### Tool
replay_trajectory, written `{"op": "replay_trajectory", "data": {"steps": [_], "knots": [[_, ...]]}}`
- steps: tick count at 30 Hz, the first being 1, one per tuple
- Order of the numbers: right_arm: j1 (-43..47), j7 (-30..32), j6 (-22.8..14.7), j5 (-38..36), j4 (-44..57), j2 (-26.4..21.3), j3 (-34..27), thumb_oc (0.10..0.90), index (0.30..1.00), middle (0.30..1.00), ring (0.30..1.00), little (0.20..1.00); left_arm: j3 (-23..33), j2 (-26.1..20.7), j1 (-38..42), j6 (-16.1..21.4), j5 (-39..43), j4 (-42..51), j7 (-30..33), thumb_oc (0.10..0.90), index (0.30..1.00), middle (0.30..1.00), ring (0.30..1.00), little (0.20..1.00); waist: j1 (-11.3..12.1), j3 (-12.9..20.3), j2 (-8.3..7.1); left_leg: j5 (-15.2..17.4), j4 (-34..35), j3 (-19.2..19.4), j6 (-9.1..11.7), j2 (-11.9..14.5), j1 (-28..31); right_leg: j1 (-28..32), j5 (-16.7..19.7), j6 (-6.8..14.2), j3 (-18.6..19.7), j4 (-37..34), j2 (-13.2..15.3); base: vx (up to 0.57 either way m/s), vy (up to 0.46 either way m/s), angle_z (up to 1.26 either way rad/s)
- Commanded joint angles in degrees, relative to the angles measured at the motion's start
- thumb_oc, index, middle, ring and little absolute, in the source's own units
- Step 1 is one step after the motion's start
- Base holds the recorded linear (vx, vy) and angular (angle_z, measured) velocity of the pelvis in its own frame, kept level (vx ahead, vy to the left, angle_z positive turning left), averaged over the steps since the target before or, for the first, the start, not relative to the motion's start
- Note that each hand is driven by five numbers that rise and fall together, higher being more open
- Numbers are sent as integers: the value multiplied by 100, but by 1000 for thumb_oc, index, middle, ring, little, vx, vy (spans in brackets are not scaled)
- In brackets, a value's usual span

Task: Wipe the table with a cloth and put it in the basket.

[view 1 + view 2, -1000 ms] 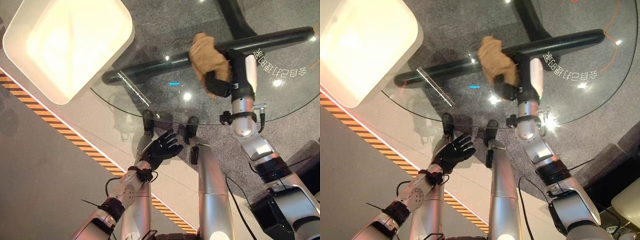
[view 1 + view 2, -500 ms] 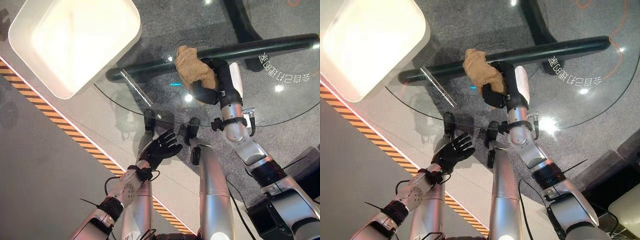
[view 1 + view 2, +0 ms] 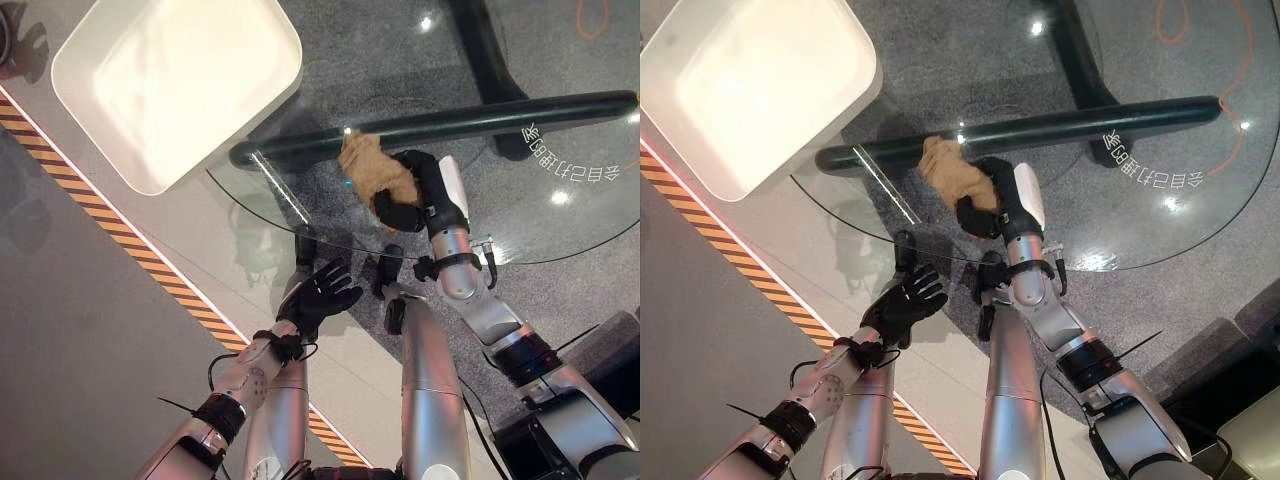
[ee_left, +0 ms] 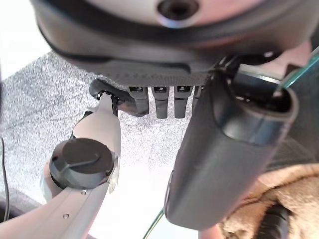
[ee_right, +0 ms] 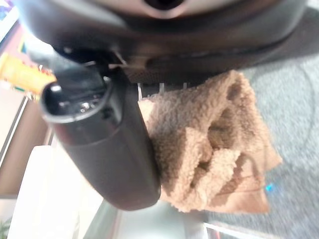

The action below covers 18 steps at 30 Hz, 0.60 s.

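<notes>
**Right hand presses the cloth on the glass counter; white basket stands apart**

Left eye view: The round glass counter (image 3: 560,235) lets the grey carpet (image 3: 380,60) and its own dark base bar (image 3: 470,118) show through. The tan cloth (image 3: 372,172) lies bunched on the glass, near the counter's left edge. The right hand (image 3: 418,190) sits on the cloth, with its fingers curled around the near side of it. To the upper left, on the counter's left edge and well apart from the cloth, stands the white basket (image 3: 95,150); its inside looks bright and plain, and I see nothing lying in it. A yellow-and-black striped line (image 3: 130,245) runs across the floor (image 3: 70,330) below the basket. The left hand (image 3: 320,295) hangs in front of the counter's near edge, with its fingers spread apart and holding nothing.

Right eye view: The same scene appears. The cloth (image 3: 952,172) is just under the base bar (image 3: 1040,128), and the right hand (image 3: 992,200) is clamped on it. The basket (image 3: 700,175) keeps its place at the upper left. The left hand (image 3: 902,300) is spread wide.

Left wrist view: The left hand (image 4: 224,164) shows its thumb large and its fingers (image 4: 162,102) straight in a row. A piece of the cloth (image 4: 259,209) appears beyond the glass edge.

Right wrist view: The cloth (image 5: 209,149) is crumpled in thick folds against the right hand (image 5: 107,149), its thumb pressed to the cloth's side. The pale basket (image 5: 45,199) is seen beyond.
</notes>
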State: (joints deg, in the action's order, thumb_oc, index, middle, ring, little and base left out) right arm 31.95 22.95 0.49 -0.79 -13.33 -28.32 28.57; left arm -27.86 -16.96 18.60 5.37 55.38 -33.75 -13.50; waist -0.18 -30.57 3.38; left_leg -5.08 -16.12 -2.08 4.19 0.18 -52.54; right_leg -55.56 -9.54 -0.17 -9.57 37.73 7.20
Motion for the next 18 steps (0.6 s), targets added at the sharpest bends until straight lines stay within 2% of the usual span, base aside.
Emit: {"op": "replay_trajectory", "data": {"steps": [1, 10, 12, 13, 16, 18], "knots": [[-423, -125, -340, -212, 634, 102, 192, 100, 300, 300, 300, 200, -46, -40, -872, 35, 12, 545, -468, 800, 900, 900, 900, 900, -15, 78, -45, 1105, -1290, 474, -549, -477, 162, 419, 966, 351, 260, -1415, -292, -9, -28, 6], [-834, 86, -569, -474, 888, 45, -258, 100, 300, 300, 300, 200, 140, -241, -1230, -51, 274, 949, -1013, 800, 900, 900, 900, 900, -10, 78, -86, 1164, -1187, 437, -556, -479, 697, 1013, 896, 329, 225, -1525, -293, -11, -33, 3], [-923, 116, -623, -477, 962, 36, -351, 100, 300, 300, 300, 200, 215, -260, -1316, -82, 374, 1041, -1236, 800, 900, 900, 900, 900, -13, 78, -92, 1176, -1162, 449, -560, -475, 805, 1133, 881, 324, 221, -1551, -297, -40, -13, -1], [-945, 118, -703, -519, 1059, -4, -497, 100, 300, 300, 300, 200, 299, -277, -1322, -157, 614, 1193, -1500, 800, 900, 900, 900, 900, -50, 78, -120, 1018, -1103, 493, -581, -485, 729, 1084, 1023, 284, 198, -1626, -270, -74, -21, -3], [-1102, 96, -741, -637, 1271, -25, -632, 100, 300, 300, 300, 200, 380, -275, -1464, -264, 774, 1427, -1789, 800, 900, 900, 900, 900, -67, 78, -135, 1050, -1102, 513, -586, -473, 846, 1211, 996, 278, 209, -1633, -276, -26, -11, -3], [-1303, 17, -845, -807, 1573, -60, -796, 100, 300, 300, 300, 200, 427, -313, -1614, -354, 1053, 1747, -2242, 800, 900, 900, 900, 900, -90, 78, -153, 1061, -1080, 536, -596, -446, 957, 1326, 989, 269, 228, -1659, -284, 0, 0, 0]]}}
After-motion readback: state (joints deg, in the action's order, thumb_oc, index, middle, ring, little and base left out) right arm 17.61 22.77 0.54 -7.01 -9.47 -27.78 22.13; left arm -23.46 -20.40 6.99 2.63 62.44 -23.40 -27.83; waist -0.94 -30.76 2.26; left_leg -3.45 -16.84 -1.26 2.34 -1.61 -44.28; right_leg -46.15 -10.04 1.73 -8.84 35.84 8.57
